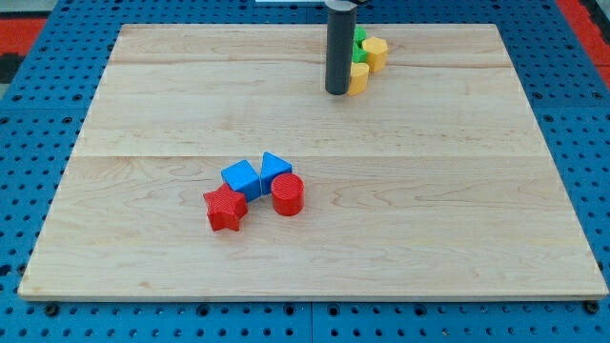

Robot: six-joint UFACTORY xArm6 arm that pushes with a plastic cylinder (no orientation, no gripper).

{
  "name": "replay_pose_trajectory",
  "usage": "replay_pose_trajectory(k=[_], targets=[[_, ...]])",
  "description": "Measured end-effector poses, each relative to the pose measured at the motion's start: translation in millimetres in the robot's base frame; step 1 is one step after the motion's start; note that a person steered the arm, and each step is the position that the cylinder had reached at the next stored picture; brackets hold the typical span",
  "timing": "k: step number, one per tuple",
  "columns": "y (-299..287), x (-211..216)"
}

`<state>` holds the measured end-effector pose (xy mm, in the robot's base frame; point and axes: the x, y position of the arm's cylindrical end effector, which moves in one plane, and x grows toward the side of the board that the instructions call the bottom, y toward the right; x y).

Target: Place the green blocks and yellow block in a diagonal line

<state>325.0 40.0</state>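
Observation:
My tip [336,91] rests on the board near the view's top, just left of a small cluster of blocks. That cluster holds a yellow block [359,78] touching the rod's right side, a second yellow block [376,52] further up and right, and green blocks [360,48] wedged between them, mostly hidden behind the rod. The shapes of the green ones cannot be made out.
Near the board's middle left lie a red star [224,209], a blue cube [241,178], a blue block [275,169] and a red cylinder [287,194], packed together. The wooden board [457,210] sits on a blue pegboard surface.

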Motion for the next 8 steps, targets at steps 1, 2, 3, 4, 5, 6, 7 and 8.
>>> replay_pose_trajectory(k=[1, 2, 3, 4, 5, 6, 7, 8], targets=[[10.6, 12.5], [17.2, 40.3], [62.7, 13.6], [13.6, -1.3], [-72.4, 9.6], [-53.3, 22.4], [-9.2, 8.4], [-9.2, -11.0]])
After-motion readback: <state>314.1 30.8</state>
